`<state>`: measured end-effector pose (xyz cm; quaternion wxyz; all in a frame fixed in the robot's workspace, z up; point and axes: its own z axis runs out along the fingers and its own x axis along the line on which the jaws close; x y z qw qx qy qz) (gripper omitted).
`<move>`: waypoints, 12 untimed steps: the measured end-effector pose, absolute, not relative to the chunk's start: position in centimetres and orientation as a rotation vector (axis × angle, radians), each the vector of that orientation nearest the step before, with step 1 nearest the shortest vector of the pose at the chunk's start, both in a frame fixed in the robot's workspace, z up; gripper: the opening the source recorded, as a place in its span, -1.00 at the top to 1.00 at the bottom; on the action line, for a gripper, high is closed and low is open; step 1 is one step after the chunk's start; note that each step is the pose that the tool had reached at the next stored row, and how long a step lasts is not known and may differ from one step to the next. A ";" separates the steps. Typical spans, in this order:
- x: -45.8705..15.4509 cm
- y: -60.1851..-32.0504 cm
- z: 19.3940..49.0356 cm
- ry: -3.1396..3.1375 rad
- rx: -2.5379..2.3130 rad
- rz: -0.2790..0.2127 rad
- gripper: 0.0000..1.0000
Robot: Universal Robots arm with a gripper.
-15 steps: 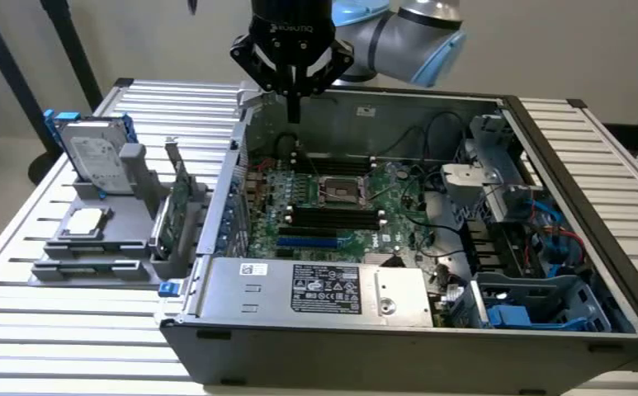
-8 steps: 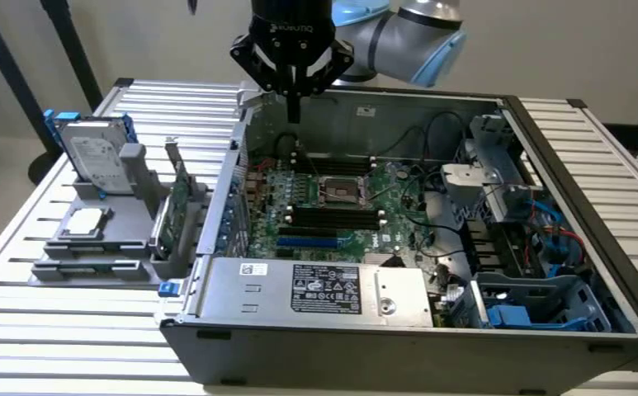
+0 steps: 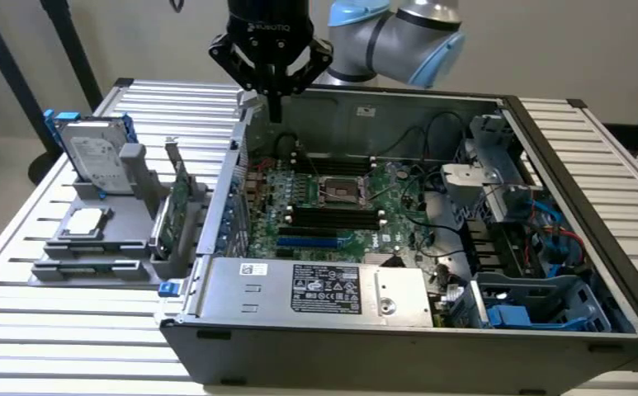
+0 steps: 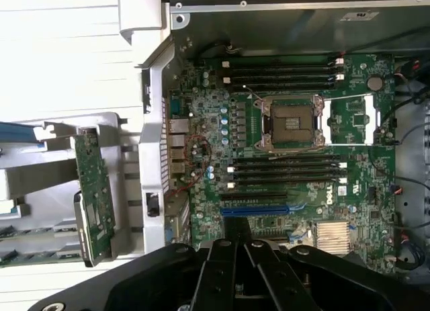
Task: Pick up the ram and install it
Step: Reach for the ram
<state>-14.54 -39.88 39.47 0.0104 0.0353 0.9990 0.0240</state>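
My black gripper (image 3: 273, 106) hangs over the back corner of the open computer case (image 3: 296, 330), on the exterior view's left. Its fingers (image 4: 225, 257) are pressed together with nothing between them. Below lies the green motherboard (image 4: 201, 123) with black memory slots (image 4: 285, 170) on either side of the processor socket (image 4: 290, 123). What looks like the ram, a narrow green stick (image 3: 90, 266), lies in the front slot of the grey rack (image 3: 120, 223) outside the case, well apart from the gripper.
The rack also holds a silver hard drive with blue rails (image 3: 90, 153), a processor chip (image 3: 85, 221) and a broader green expansion card (image 3: 173, 210), also visible in the wrist view (image 4: 94, 190). Cables and a drive cage (image 3: 517, 247) crowd the case on the exterior view's right. Everything stands on a slatted white table (image 3: 32, 330).
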 end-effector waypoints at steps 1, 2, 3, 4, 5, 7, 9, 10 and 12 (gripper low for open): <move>-15.0 -39.9 39.5 3.118 0.110 0.075 0.79; -15.5 -39.9 39.5 3.118 0.110 0.075 0.79; -15.9 -39.9 39.4 3.118 0.110 0.075 0.79; -16.3 -39.9 39.4 3.118 0.110 0.075 0.79; -16.8 -39.9 39.4 3.118 0.110 0.075 0.79; -17.7 -39.9 39.4 3.118 0.110 0.075 0.79; -18.6 -39.9 39.3 3.118 0.110 0.075 0.79; -19.1 -39.9 39.3 3.118 0.110 0.075 0.79; -20.0 -40.0 39.2 3.118 0.110 0.075 0.79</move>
